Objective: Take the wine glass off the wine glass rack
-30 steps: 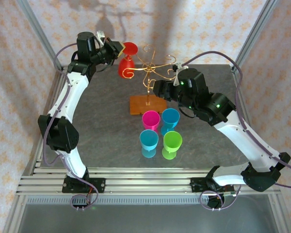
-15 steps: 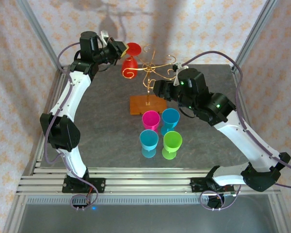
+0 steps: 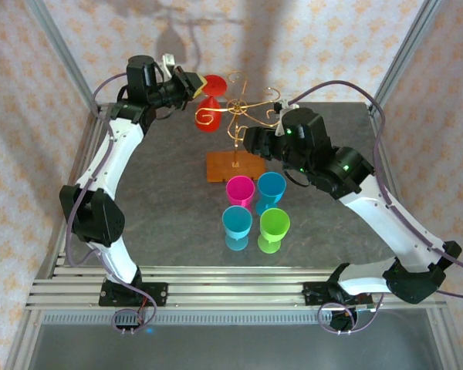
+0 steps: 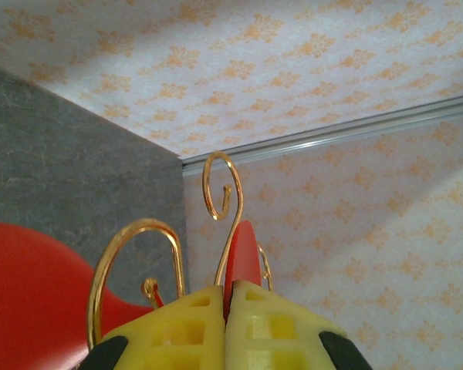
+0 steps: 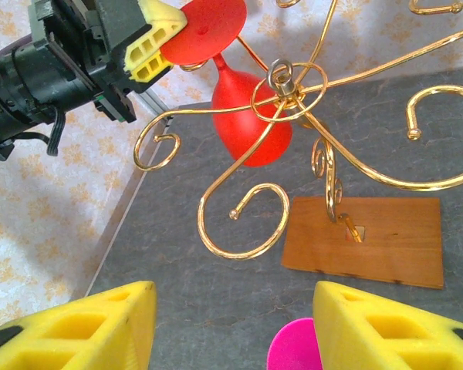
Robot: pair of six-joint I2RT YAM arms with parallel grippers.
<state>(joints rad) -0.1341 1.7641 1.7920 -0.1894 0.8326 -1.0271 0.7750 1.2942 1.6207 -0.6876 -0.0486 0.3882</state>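
A red wine glass [image 3: 207,117] hangs upside down from a curled arm of the gold wire wine glass rack [image 3: 245,108], which stands on its wooden base [image 3: 230,166]. My left gripper [image 3: 193,83] is shut on the rim of the glass's flat red foot [image 4: 246,248], with gold scrolls [image 4: 225,196] right in front of its fingertips. The right wrist view shows the red bowl [image 5: 247,112] left of the rack's hub [image 5: 282,80]. My right gripper [image 5: 231,324] hovers open above the table beside the base [image 5: 370,240], holding nothing.
Several plastic cups stand in front of the rack: pink [image 3: 240,190], blue [image 3: 271,186], cyan [image 3: 237,223] and green [image 3: 275,225]. The pink cup [image 5: 297,348] stands well below my right fingers. Patterned walls and metal frame posts close in the table.
My left gripper, still shut on the glass's foot, has shifted a little to the right with the glass. The right arm has not moved.
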